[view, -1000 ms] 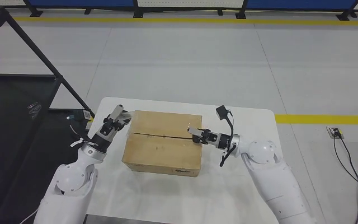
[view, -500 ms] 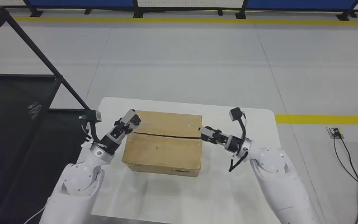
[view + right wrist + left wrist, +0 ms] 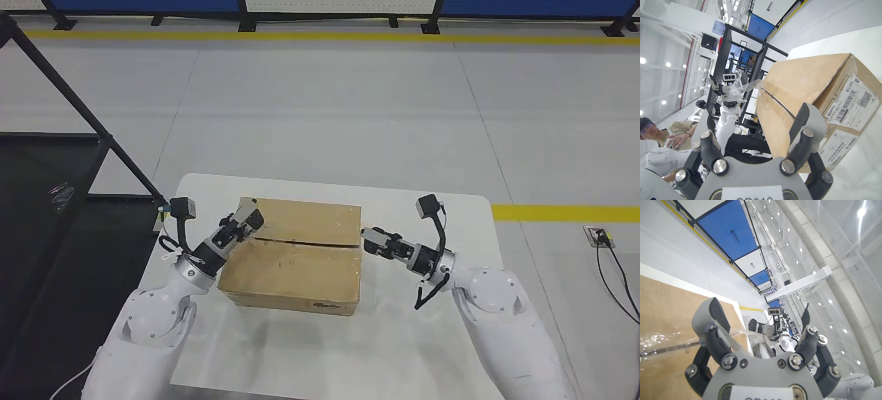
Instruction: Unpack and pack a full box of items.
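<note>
One cardboard box point(image 3: 290, 255) sits at the middle of your white table point(image 3: 420, 215), resting flat. Both top flaps are folded down, and they meet at a dark seam point(image 3: 300, 243) that runs the length of the lid. In the right wrist view the flaps do not lie quite flush at that seam, and white printed labels point(image 3: 848, 102) cover the box's right end.

A crumpled strip of clear tape point(image 3: 738, 332) lifts off the lid at the left end of the seam. In the left wrist view you can see glossy tape lying along the seam on the box top.

Your left gripper point(image 3: 248, 215) is over the left end of the lid, right where the seam ends. Its jaws stand wide apart, so it clamps nothing. The loose end of the tape clings to one of its fingers point(image 3: 719, 313), and from there the strip sags to the box. The right wrist view shows the same thing from across the box, with the tape bunched around that gripper.

Your right gripper point(image 3: 370, 240) is just beside the right end of the box, level with the seam, and its jaws are also spread with nothing between them. You cannot tell whether it touches the cardboard.

Off the table's left side stands a black metal frame point(image 3: 110, 145). A yellow floor line point(image 3: 560, 212) runs out to the right.
</note>
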Controlling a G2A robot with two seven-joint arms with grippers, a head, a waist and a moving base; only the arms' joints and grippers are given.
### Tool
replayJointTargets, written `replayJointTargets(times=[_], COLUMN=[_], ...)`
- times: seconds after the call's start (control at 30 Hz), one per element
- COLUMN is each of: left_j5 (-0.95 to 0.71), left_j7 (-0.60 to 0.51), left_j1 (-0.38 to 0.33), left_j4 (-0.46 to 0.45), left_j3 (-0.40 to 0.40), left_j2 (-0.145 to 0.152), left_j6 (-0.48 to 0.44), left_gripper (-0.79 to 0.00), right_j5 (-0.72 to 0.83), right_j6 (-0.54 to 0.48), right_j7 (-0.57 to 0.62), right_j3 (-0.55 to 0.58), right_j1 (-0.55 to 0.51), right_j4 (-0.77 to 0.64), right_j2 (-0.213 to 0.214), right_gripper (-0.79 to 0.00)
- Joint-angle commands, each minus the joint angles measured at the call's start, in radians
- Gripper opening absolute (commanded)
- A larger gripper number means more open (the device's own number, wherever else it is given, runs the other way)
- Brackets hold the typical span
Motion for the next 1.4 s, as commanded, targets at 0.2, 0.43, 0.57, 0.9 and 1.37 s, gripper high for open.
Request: replayJointTargets(times=[0.2,0.43,0.57,0.9,1.37], left_j5=[0.011,0.019,0.004,-0.107,-0.105], left_j7=[-0.015,-0.022,-0.022,-0.084,-0.109], left_j1=[-0.006,-0.005,0.002,0.036,0.005], left_j4=[-0.005,-0.015,-0.028,-0.094,-0.076], left_j3=[0.024,0.037,0.031,-0.05,0.029], left_j2=[-0.004,-0.007,-0.008,0.002,-0.008], left_j6=[0.006,0.007,0.004,0.02,0.087], left_gripper=[0.0,0.0,0.0,0.0,0.0], right_j5=[0.008,0.014,0.015,-0.012,-0.44], right_j6=[0.0,-0.003,-0.006,-0.041,0.024], right_j7=[-0.006,-0.01,-0.012,-0.024,-0.305], right_j3=[-0.005,-0.012,-0.017,-0.029,-0.099], right_j1=[-0.003,-0.007,-0.006,-0.007,-0.101], right_j4=[0.0,0.0,0.001,-0.016,-0.219], right_j2=[0.006,0.011,0.013,0.021,0.024], right_gripper=[0.0,0.0,0.0,0.0,0.0])
